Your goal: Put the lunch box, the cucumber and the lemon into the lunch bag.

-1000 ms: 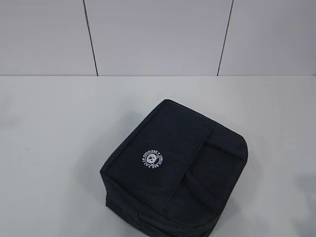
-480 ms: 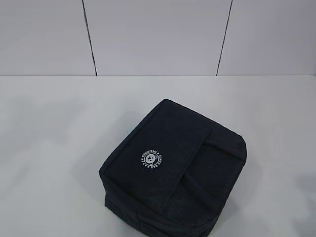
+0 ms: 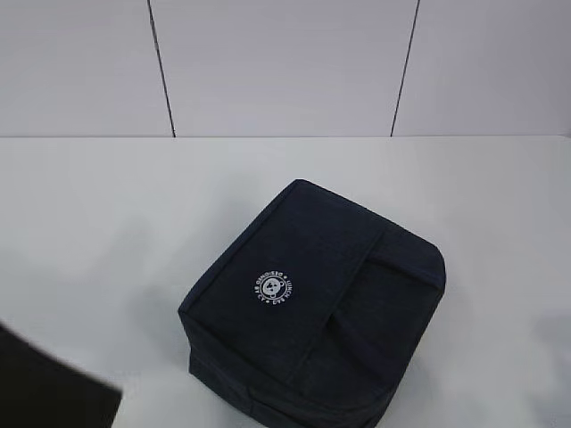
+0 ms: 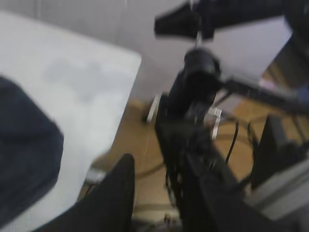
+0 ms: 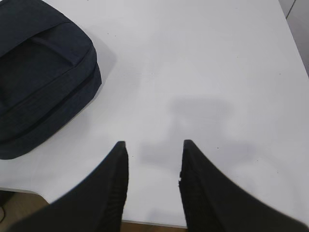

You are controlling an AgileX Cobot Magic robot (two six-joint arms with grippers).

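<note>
Looking at the lunch bag [image 3: 312,299] first: it sits on the white desk [image 3: 98,214], zipped shut as far as we can tell, logo face up and strap handles lying flat across the top. Lunch box, cucumber and lemon are not visible in any view, so we can't say where they are or whether they're already inside; a closed bag with nothing beside it fits either case.

Right pincer [image 5: 152,162] hangs over bare desk well to the right of the bag, fingers apart with nothing between them, so released. Our read: it's parked clear so the bag stays reachable.

Left pincer [image 4: 154,188] is off the desk edge on the bag's left, pointing at floor and rig hardware; the view is blurred. One finger [image 4: 113,193] shows clearly, the opposite one is lost in the dark hardware, nothing visibly gripped, so we judge it released too. A dark shape at the lower left corner of the exterior view is probably that arm.
</note>
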